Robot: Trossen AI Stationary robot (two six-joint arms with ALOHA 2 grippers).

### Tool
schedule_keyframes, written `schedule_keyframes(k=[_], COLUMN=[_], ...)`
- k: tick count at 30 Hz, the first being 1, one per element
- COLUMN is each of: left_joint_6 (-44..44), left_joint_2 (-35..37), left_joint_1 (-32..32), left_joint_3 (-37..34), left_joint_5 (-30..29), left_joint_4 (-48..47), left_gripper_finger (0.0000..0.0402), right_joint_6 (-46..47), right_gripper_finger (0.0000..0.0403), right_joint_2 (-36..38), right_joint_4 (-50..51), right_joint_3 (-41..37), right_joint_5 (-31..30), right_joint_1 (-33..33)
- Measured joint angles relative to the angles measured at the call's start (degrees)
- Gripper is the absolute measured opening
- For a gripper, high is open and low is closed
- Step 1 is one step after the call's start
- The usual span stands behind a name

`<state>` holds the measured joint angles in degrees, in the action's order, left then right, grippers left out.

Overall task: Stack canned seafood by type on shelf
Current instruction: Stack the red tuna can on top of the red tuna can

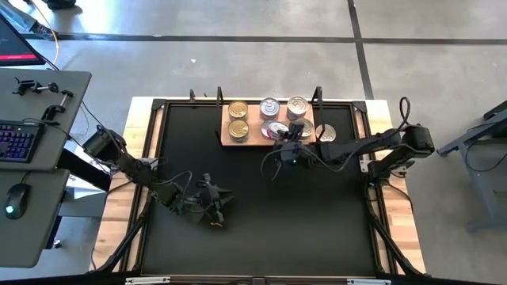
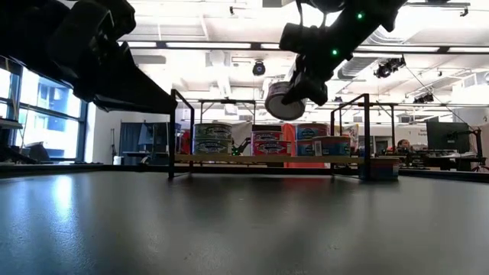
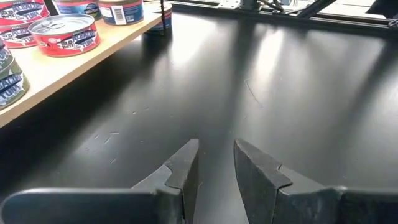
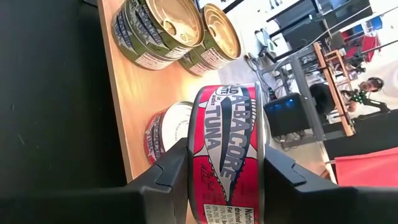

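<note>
The shelf (image 1: 255,136) is a pale wood board at the far middle of the black mat. On it stand two stacks of gold-lidded cans (image 1: 238,119) and several silver-lidded ones (image 1: 297,106), some red-labelled (image 3: 65,34). My right gripper (image 1: 290,150) hovers just in front of the shelf, shut on a red-labelled tuna can (image 4: 227,155) that is lifted well above the mat (image 2: 284,99). My left gripper (image 1: 214,207) sits low over the mat's near left, fingers a little apart (image 3: 216,163) with nothing between them. My right gripper pinches the tuna can between its two fingers, one on each flat end (image 4: 191,168), with the label band facing the wrist camera. The fingers come from the table's right, slanting down. The can hangs clear of mat and shelf, tilted (image 2: 279,98).
One more can (image 1: 325,134) stands on the mat just off the shelf's right end. Black frame posts (image 2: 174,134) rise at the shelf's two ends. Bare mat (image 1: 301,214) spreads across the middle and near side. A desk with a keyboard (image 1: 20,138) stands left of the table.
</note>
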<state>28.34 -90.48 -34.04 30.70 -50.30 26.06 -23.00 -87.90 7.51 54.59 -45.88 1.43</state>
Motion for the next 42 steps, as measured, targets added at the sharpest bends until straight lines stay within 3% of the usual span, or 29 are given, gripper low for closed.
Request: schedule_keyframes(k=[9, 21, 34, 39, 42], left_joint_6=[-0.01, -0.07, 0.09, -0.06, -0.53], left_joint_2=[0.00, 0.00, 0.02, 0.04, 0.07], left_joint_1=[-0.32, -1.85, -1.14, -1.18, -1.21], left_joint_3=[0.00, 0.00, 0.04, 0.09, 0.09], left_joint_5=[0.03, 0.09, -0.22, -0.24, -0.22], left_joint_4=[0.09, 0.56, 1.25, 2.58, 3.67], left_gripper_finger=[0.0090, 0.0090, 0.0090, 0.0090, 0.0090], right_joint_6=[-3.00, -11.97, -23.79, -23.37, -23.59], right_gripper_finger=[0.0116, 0.0116, 0.0116, 0.0116, 0.0116], right_joint_2=[-3.32, -5.62, -7.02, -7.96, -8.50], right_joint_4=[-0.20, -6.71, -10.14, -7.84, -7.77], right_joint_3=[0.00, -0.02, -0.04, 0.04, 0.04], right_joint_5=[4.16, 2.84, 10.81, 15.43, 12.97], right_joint_1=[0.04, 0.01, -8.75, -10.73, -10.46])
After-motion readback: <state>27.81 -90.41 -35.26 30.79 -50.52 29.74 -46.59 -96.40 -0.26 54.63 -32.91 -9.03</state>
